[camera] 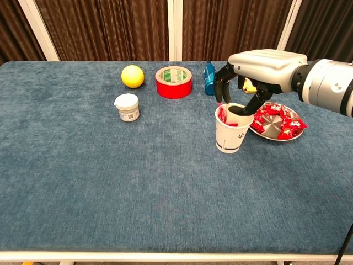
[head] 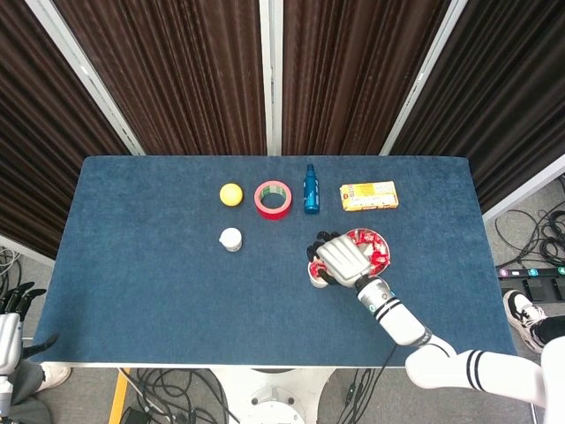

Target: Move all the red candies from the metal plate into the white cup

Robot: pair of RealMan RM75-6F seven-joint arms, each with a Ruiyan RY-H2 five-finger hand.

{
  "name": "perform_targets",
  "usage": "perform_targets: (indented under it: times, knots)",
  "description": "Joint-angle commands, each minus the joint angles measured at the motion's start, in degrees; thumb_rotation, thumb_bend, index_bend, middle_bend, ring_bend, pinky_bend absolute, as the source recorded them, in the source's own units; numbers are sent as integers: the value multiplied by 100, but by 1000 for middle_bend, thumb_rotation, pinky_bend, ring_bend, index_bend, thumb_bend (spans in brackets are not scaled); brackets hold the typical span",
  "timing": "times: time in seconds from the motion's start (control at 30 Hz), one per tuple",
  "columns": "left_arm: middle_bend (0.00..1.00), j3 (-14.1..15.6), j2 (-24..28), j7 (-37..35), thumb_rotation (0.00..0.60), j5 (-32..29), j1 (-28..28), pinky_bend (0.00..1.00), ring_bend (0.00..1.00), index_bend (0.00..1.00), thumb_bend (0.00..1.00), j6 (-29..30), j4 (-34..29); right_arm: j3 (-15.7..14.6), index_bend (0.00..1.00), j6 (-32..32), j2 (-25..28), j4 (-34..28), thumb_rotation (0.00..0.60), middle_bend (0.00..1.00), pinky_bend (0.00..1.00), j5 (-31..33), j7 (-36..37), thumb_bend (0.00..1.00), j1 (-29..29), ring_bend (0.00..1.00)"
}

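- I have the right hand (camera: 259,63) poised over the white cup (camera: 231,130), its dark fingers (camera: 241,109) reaching down into the cup's mouth; one red candy (camera: 223,114) shows just inside the rim beside the fingertips.
- The fingers have let that candy go; they are curled downward, only partly spread.
- The relation my next move turns on: the metal plate (camera: 268,128) lies just beside the cup, to the right of my fingers and slightly farther back, and the hand's back already overhangs its near edge.
- The red candies on the plate (camera: 285,118) lie around its left, far and right sides; I cannot count them exactly, so several remain.
- The right hand is much the nearer; the left hand (head: 9,331) hangs off the table's edge, well apart, open and empty.
- Farther beyond my fingers: one white jar (camera: 127,106), one yellow ball (camera: 132,76), one red tape roll (camera: 174,81), one blue bottle (camera: 210,79), one yellow box (head: 369,195).
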Motion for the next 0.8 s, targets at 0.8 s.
perform_targets:
  times: [0.8]
  knots:
    - [247, -3, 43, 59, 600, 43, 7, 279, 169, 302, 109, 29, -82, -23, 386, -351, -318, 1531, 600, 395, 303, 1276, -457, 62, -7, 162]
